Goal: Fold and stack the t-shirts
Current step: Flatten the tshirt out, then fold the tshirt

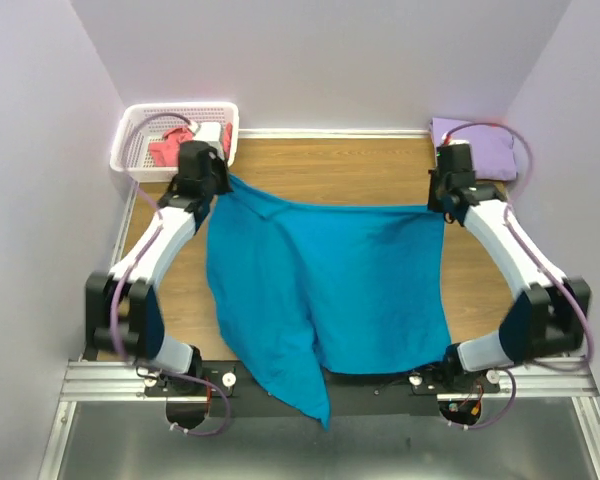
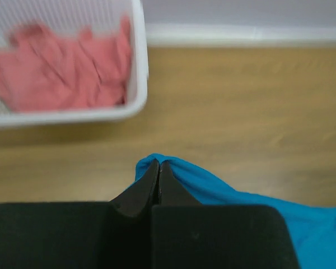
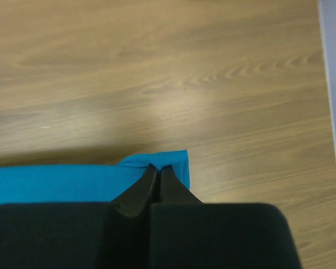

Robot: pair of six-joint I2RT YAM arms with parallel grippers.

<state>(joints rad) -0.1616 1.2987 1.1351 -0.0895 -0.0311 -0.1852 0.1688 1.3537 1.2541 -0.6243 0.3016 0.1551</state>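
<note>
You've got a wood-grain table point(image 1: 380, 165) w/ pale lilac walls point(image 1: 330, 60) on three sides and a white lattice basket point(image 1: 130, 130) at the far-left corner. The teal-blue t-shirt point(image 1: 360, 290) is spread btwn both arms, top edge taut, and one long fold droops past the table's near edge. The left gripper point(image 2: 159, 163) is pinched tight on one top corner, the right gripper point(image 3: 158, 167) on the other. The coral-pink t-shirt point(image 2: 61, 67) lies crumpled in the basket, blurry. The lavender t-shirt point(image 1: 480, 145) is at the far-right corner, partly behind the right arm.

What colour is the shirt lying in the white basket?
The shirt is coral pink; the left wrist view shows it best.
</note>
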